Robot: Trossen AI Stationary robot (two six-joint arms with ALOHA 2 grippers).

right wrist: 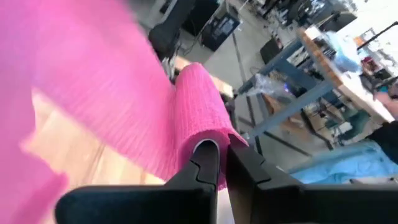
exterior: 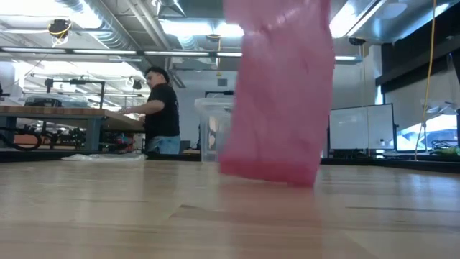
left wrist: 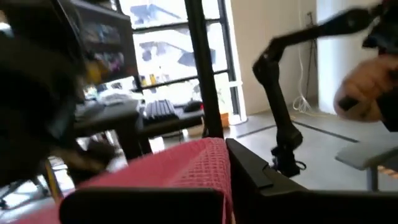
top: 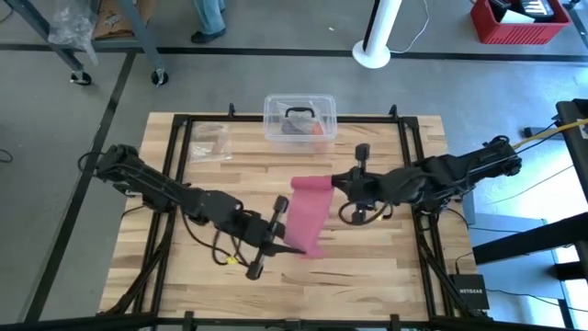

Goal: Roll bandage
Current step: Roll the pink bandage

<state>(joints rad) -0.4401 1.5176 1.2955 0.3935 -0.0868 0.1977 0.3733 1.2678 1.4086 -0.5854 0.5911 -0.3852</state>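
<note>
Held aloft between two arms over the middle of the wooden table (top: 367,267): the bandage (top: 310,214), a pink-red strip stretched as a slack sheet from one gripper to the other. Clamped at the far, upper end by the right gripper (top: 336,183), fingers pressed together on the end of a rolled-up part of the fabric in the right wrist view (right wrist: 211,163). Pinched at the near, lower end by the left gripper (top: 281,230), its dark fingers (left wrist: 249,171) closed against the strip's edge (left wrist: 186,165) in the left wrist view. Likely held this way to keep the strip taut and off the wood, with one end anchored and the other turned into a roll; a roll already formed at the right gripper's end, so the task judged to be under way. Seen hanging from the low camera (exterior: 280,93), lower edge just above the tabletop; whether touching or clear, hard to say.

Parked behind the strip, towards the table's far edge: a clear plastic box (top: 299,118) with a black handle, close to the right gripper's end but apart from the fabric. Left at the far-left corner, well clear of both arms: a small clear bag (top: 209,141). Nothing lying between the two grippers except the bandage itself. Visible in the room beyond the table in the low view: a person (exterior: 162,108) in a dark shirt at a workbench, away from the work.
</note>
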